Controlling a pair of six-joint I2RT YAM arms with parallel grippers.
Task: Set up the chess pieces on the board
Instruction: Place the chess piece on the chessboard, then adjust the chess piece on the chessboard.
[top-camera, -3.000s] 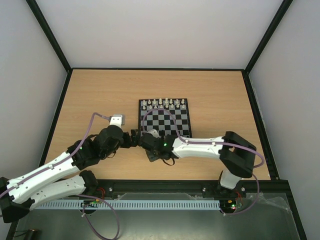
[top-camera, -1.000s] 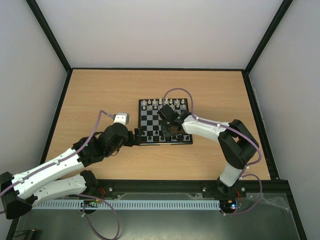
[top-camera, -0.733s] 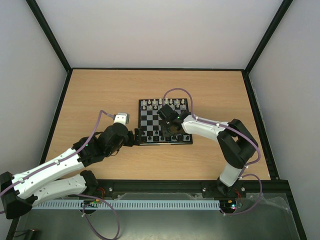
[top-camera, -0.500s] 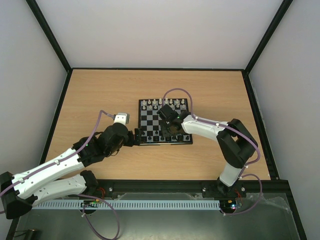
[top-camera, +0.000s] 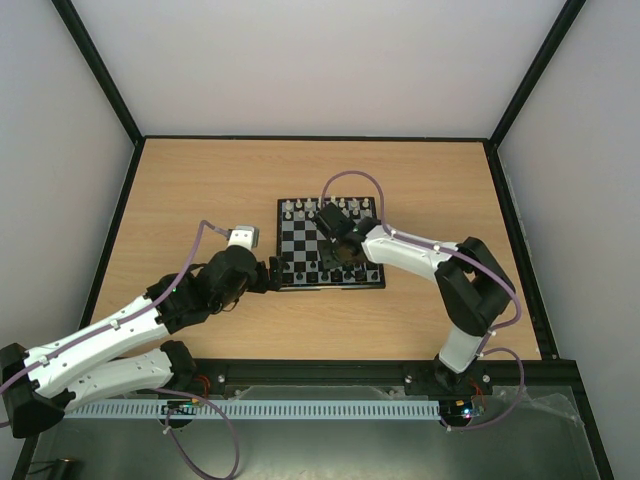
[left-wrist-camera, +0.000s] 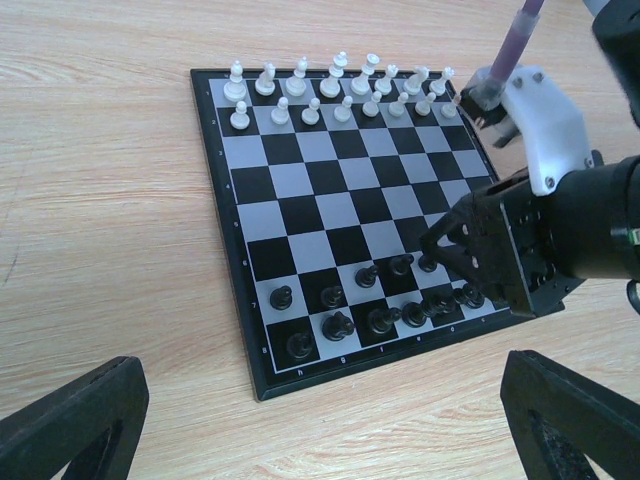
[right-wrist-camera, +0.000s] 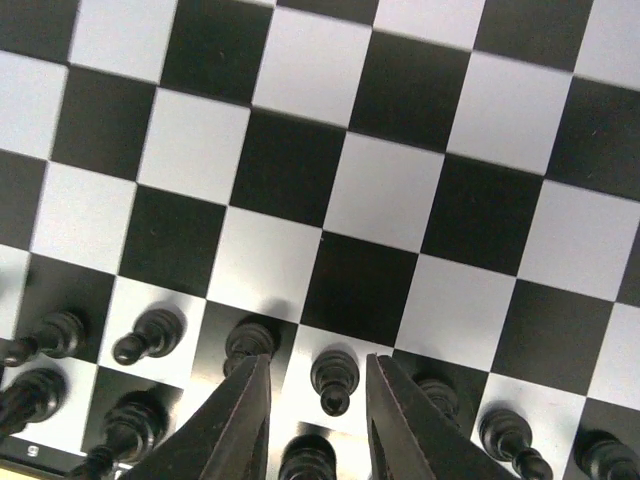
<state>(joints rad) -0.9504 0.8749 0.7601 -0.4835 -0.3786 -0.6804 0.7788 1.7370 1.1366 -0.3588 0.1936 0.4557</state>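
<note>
The board (left-wrist-camera: 300, 180) is a small flat square of glossy black and silvery-grey checks inside a thin black border, lying on the pale wood-grain desk (top-camera: 200, 180) a little beyond its middle. The black chess pieces (left-wrist-camera: 338, 325) are tiny, shiny, turned shapes with round heads and flared feet. They stand in two rows along the board's near edge. About eleven show in the left wrist view: five in the second row and six in the nearest, with the rest hidden behind the right arm. The white pieces (left-wrist-camera: 298, 72) fill two rows along the far edge, eight in the back row and about eight before it. The right claw (right-wrist-camera: 318, 400) points down over the near rows, its two dark, smooth fingers (right-wrist-camera: 245, 420) narrowly parted. One black pawn (right-wrist-camera: 332, 380) stands upright below them on a light square. The left claw (left-wrist-camera: 320, 430) is spread wide and holds nothing, hovering over bare desk just off the board's near-left edge.
</note>
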